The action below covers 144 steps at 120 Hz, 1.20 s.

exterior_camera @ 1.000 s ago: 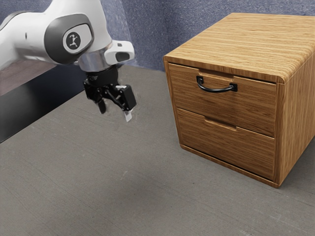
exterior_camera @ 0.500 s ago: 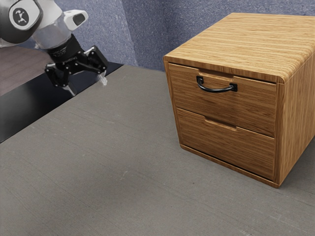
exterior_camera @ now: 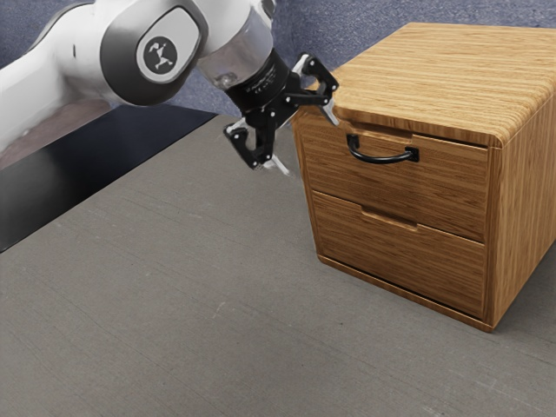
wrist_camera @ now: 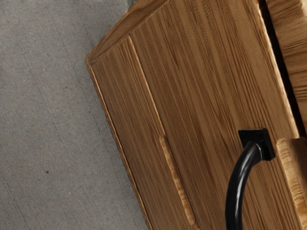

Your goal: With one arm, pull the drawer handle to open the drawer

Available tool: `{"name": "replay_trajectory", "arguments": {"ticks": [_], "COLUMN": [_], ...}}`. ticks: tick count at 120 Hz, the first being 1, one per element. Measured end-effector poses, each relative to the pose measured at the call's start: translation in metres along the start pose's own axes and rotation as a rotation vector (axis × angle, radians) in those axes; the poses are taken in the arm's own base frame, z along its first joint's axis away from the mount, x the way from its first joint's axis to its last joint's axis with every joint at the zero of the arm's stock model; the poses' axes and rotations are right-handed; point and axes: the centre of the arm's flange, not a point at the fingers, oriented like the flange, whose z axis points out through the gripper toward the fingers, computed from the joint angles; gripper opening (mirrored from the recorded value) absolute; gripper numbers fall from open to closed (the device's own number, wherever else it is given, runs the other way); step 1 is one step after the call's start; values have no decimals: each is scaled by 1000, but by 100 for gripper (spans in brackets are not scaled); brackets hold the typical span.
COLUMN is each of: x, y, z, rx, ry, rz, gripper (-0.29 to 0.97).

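Note:
A wooden cabinet [exterior_camera: 434, 78] with two drawers stands at the exterior view's right. Its top drawer [exterior_camera: 434, 187] sits flush with the front and carries a black curved handle [exterior_camera: 382, 156]. My gripper [exterior_camera: 304, 139] hangs open at the cabinet's upper front corner, to the left of the handle and apart from it, with nothing between its widely spread fingers. One fingertip [exterior_camera: 329, 111] is near the cabinet's top edge; the other fingertip [exterior_camera: 280, 166] is lower down. In the wrist view the handle [wrist_camera: 238, 187] and the top drawer front [wrist_camera: 206, 96] lie close ahead.
The lower drawer [exterior_camera: 408, 256] has a shallow recess [exterior_camera: 389, 219] and no handle. Grey floor [exterior_camera: 174, 304] spreads in front of the cabinet. A black slab [exterior_camera: 78, 174] lies at the exterior view's left, with a blue-grey wall [exterior_camera: 261, 52] behind.
My arm swung from the far back left over to the cabinet's front corner. The hand turned toward the drawer front. The gripper stayed open and the drawer has not moved.

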Motion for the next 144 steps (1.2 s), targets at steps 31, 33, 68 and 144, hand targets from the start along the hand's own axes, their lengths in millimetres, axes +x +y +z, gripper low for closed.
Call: {"name": "replay_trajectory", "arguments": {"ticks": [31,33,68,144], "x": [-5,-9,-5,-24], "y": [5,6,7,16], "z": [11,12,26,46], "rx": [-21,-23,-72,-120], "ry": [93,95,121,109], "rz": [-236,-242,-445,-496], "gripper": [68,68,68,68]}}
